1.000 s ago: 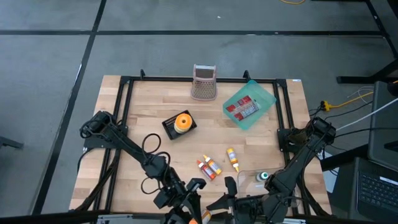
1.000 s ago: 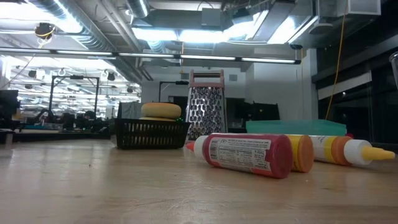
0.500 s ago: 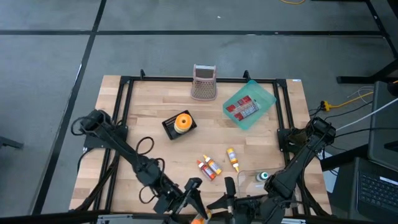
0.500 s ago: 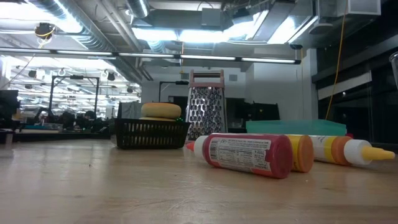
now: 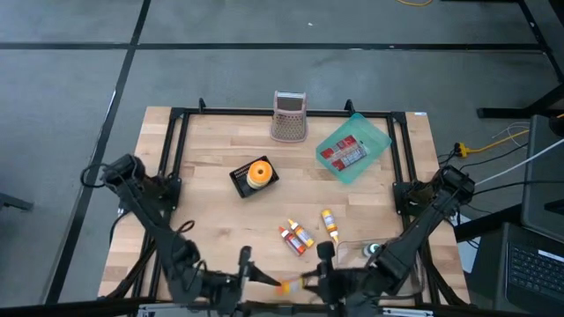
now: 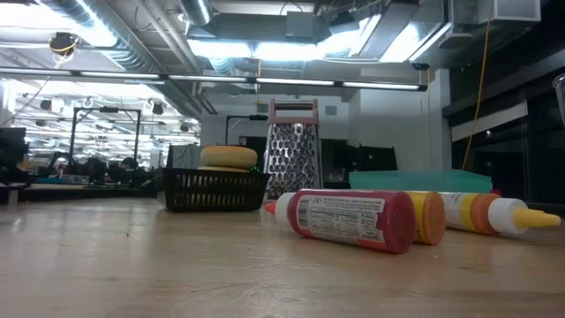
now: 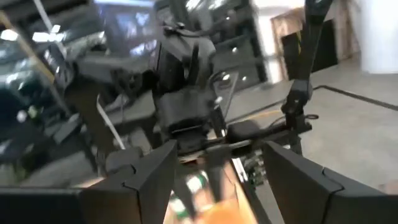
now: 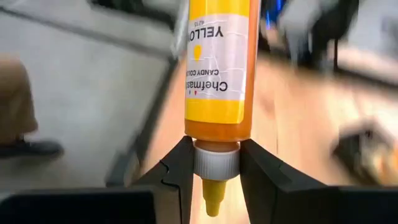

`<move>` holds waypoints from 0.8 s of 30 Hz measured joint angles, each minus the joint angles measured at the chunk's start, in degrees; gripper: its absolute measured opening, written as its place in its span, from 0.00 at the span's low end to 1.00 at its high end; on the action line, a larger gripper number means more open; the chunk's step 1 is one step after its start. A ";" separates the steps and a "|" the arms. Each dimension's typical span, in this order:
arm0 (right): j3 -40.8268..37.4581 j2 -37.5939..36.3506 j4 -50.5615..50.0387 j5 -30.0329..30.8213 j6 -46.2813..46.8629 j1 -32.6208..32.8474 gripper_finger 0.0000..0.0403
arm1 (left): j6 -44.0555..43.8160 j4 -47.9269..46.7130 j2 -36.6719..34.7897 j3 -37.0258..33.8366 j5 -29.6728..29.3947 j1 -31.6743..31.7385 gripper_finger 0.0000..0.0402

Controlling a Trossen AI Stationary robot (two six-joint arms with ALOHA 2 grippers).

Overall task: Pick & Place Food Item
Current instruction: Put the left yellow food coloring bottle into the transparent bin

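The yellow candy colour bottle (image 8: 217,59) is clamped at its white cap between the fingers of the right gripper (image 8: 214,163), held at the tabletop's (image 5: 220,229) near edge, about midway along it. The left gripper (image 7: 214,174) faces it just beside, fingers spread and holding nothing. This looks like the carry after a pick or handover; next the right arm would need to take the bottle to its place and lower it before letting go. Since a second ago the left gripper has turned, staying near the middle of the near edge. The other bottles (image 5: 297,236), the basket (image 5: 254,176), the grater (image 5: 289,116) and the teal tray (image 5: 352,148) lie unmoved.
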 joint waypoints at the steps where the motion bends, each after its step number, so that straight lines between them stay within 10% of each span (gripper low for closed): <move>1: -0.02 0.00 -3.61 -0.66 3.79 -0.31 0.24 | -1.76 -0.87 0.08 0.00 -1.73 -0.80 0.58; 13: -0.02 0.00 -42.92 -11.57 46.16 -0.82 0.25 | -7.13 -1.82 7.58 -0.26 -15.10 -5.38 0.56; 24: 0.00 -0.09 -53.21 -24.95 65.14 5.45 0.25 | -8.27 -2.02 7.90 -0.28 -14.81 -4.46 0.55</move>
